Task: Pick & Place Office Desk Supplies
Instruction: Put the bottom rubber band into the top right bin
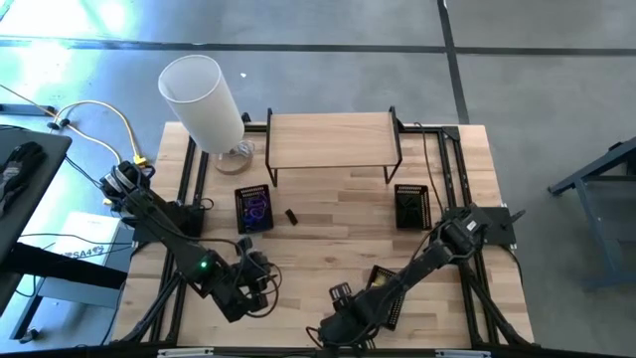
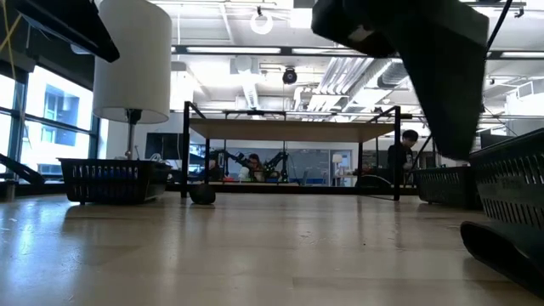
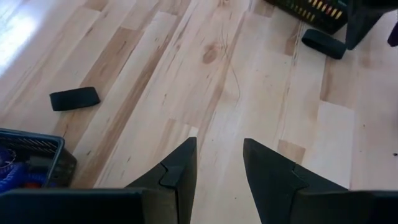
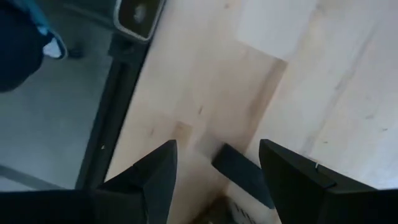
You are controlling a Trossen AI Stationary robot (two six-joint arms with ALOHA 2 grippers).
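One small black block [image 3: 74, 98] lies flat on the wood, beside the left mesh tray [image 1: 253, 209] that holds purple and blue band loops. A second black block [image 4: 242, 174] lies next to the near mesh tray [image 3: 311, 9], which holds yellow pieces. My right gripper [image 4: 219, 146] hangs open above this second block, one finger on each side and clear of it. It stands near the table's front edge. My left gripper [image 3: 219, 142] is open over bare wood at the near left [image 1: 263, 273], with nothing between its fingers.
A tall white cylinder [image 1: 204, 99] and a low wooden shelf [image 1: 333, 139] stand at the back. Another mesh tray [image 1: 410, 206] sits at the right in front of the shelf's end. Bare wood lies between the two arms. The table's front edge and the floor show past my right gripper.
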